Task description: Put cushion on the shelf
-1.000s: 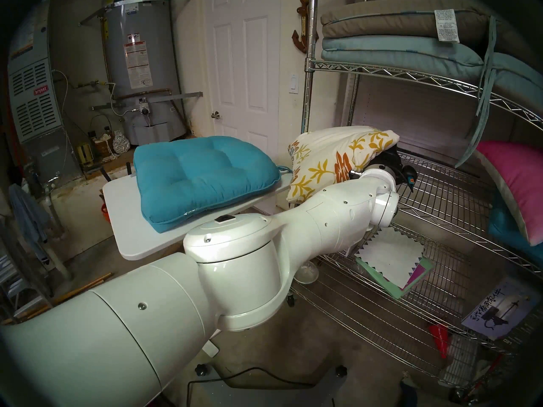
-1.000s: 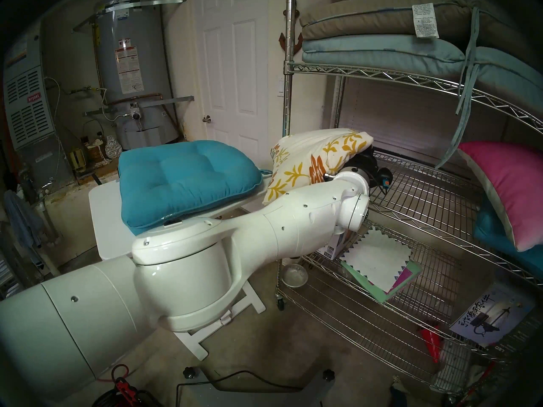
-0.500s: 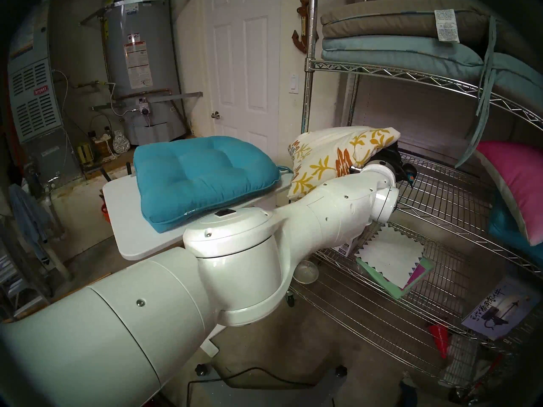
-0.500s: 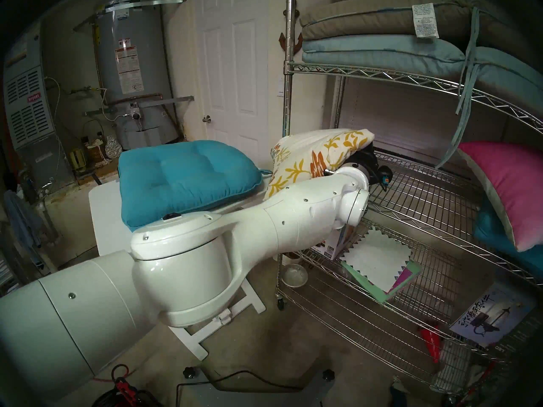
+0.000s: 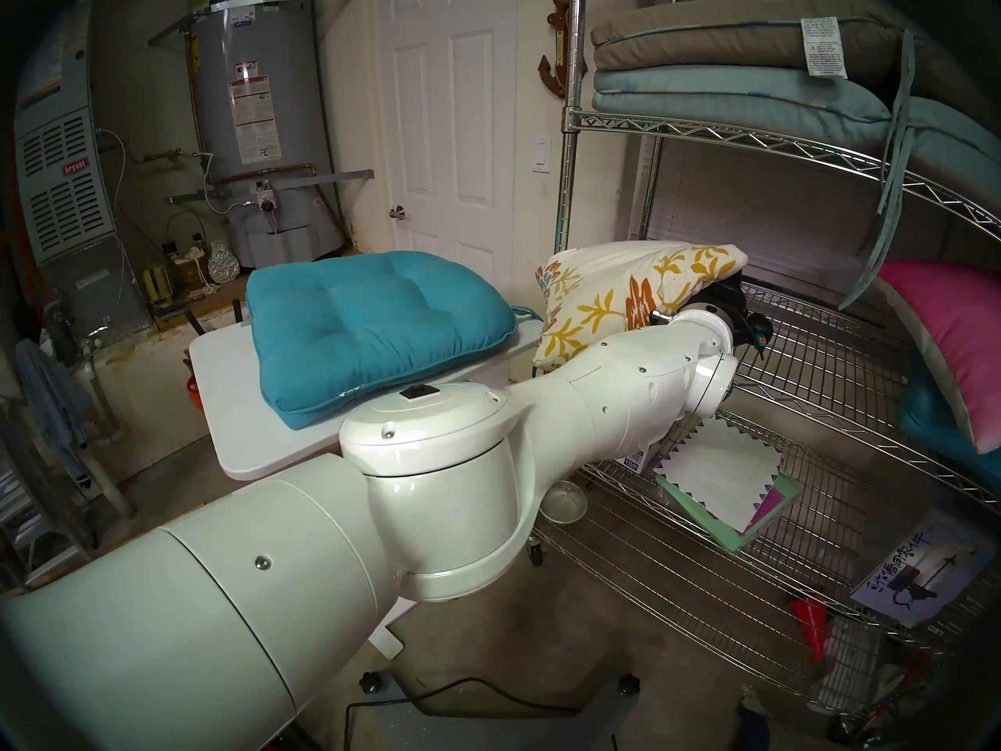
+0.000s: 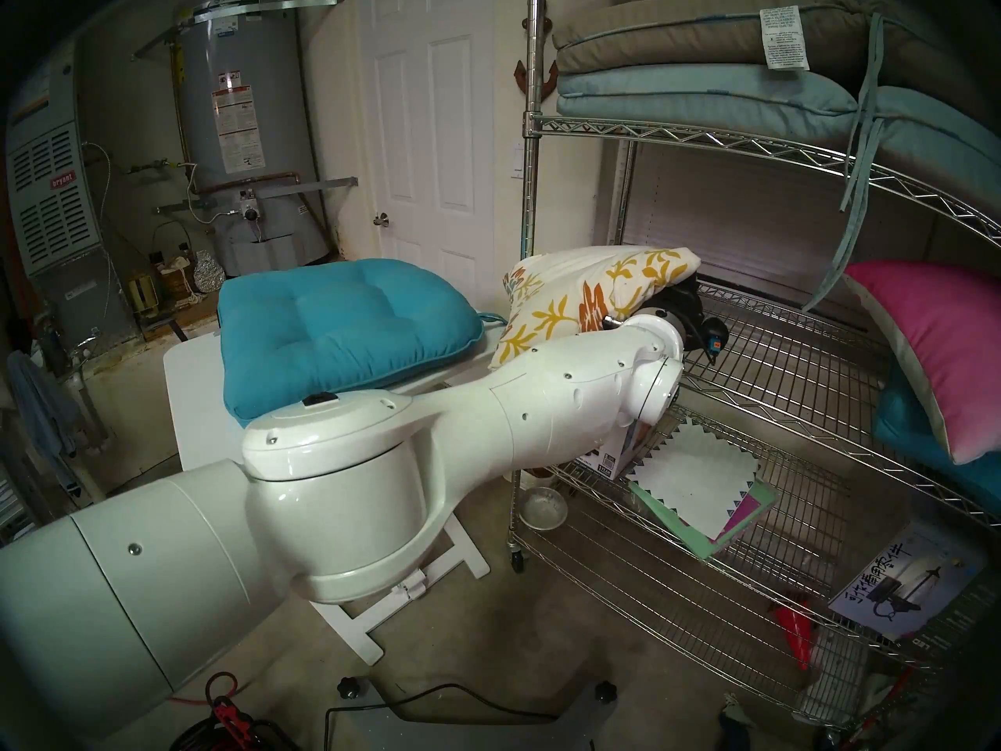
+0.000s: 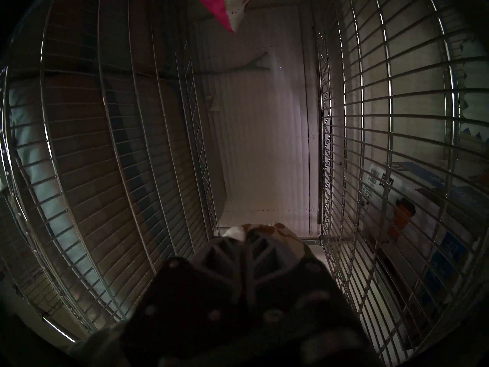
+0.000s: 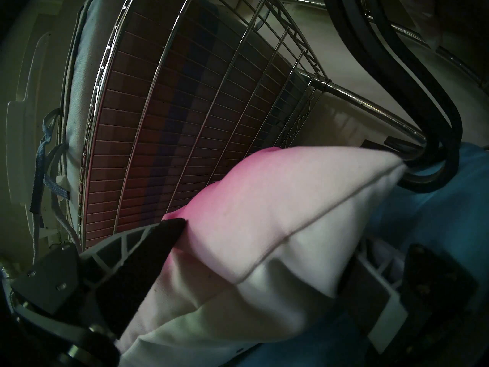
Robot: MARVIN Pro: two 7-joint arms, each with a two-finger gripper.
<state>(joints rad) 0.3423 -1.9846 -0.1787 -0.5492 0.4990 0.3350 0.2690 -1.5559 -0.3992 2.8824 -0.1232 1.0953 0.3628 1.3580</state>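
The cream cushion with orange flowers and mustard sprigs hangs at the left end of the chrome wire shelf. It sits just above the middle tier, and its right corner drapes over my left wrist. My left gripper is shut on the cushion, and the fabric hides its fingertips in the head views. Wire tiers run along both sides in the left wrist view. My right gripper stands open, its fingers either side of the pink-to-white pillow.
A teal tufted cushion lies on the white folding table left of the shelf. Brown and pale-blue cushions fill the top tier. The pink pillow leans at the middle tier's right. Papers lie on the lower tier.
My left arm has carried the cushion slightly right and down, a little further over the middle tier. The right gripper's state is unchanged.
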